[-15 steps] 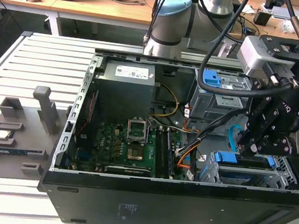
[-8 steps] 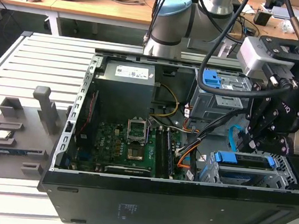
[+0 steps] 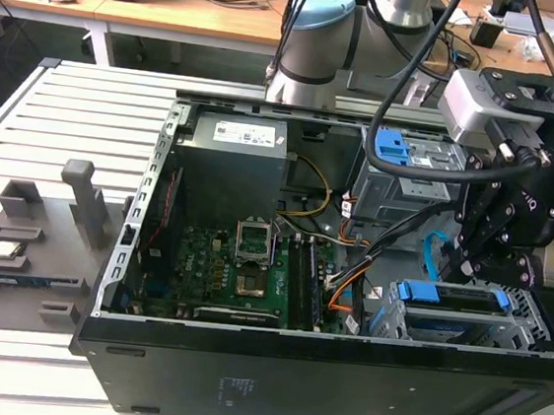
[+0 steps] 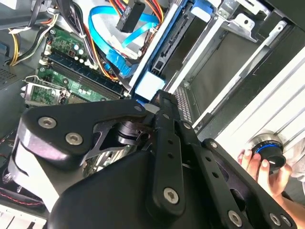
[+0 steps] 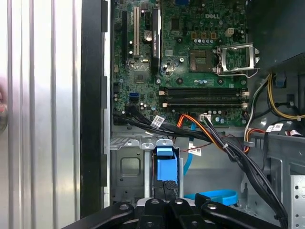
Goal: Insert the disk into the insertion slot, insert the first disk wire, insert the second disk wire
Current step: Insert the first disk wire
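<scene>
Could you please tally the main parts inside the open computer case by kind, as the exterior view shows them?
Power supply: 1
Motherboard: 1
Drive cages: 2
Light blue cable: 1
Total: 5

A ribbed metal table (image 3: 29, 112) is carrying an open black computer case (image 3: 268, 390). A grey plastic holder (image 3: 45, 243) is lying flat on the table, just beside the case on the exterior view's left.
</scene>
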You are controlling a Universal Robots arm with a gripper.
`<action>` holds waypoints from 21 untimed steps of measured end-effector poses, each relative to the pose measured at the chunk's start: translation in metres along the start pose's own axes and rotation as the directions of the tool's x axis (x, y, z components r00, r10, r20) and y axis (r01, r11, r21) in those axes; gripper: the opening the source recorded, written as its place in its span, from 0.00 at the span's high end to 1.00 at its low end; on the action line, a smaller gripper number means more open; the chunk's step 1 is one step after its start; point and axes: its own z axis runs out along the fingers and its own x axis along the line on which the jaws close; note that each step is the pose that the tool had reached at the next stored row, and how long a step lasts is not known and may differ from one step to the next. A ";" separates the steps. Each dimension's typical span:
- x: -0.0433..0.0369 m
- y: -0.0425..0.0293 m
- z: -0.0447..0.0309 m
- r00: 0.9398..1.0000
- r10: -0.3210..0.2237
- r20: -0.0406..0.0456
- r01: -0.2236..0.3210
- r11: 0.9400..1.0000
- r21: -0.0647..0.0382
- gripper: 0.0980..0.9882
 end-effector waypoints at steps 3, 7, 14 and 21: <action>-0.0020 -0.0097 0.0059 1.000 0.000 -0.002 0.000 1.000 0.000 0.99; -0.0107 -0.0261 0.0068 1.000 0.000 -0.004 0.000 1.000 -0.001 0.99; -0.0356 -0.0397 0.0071 1.000 0.001 -0.015 -0.001 1.000 0.000 0.99; -0.0567 -0.0404 0.0074 0.999 0.001 -0.035 -0.001 1.000 0.000 0.98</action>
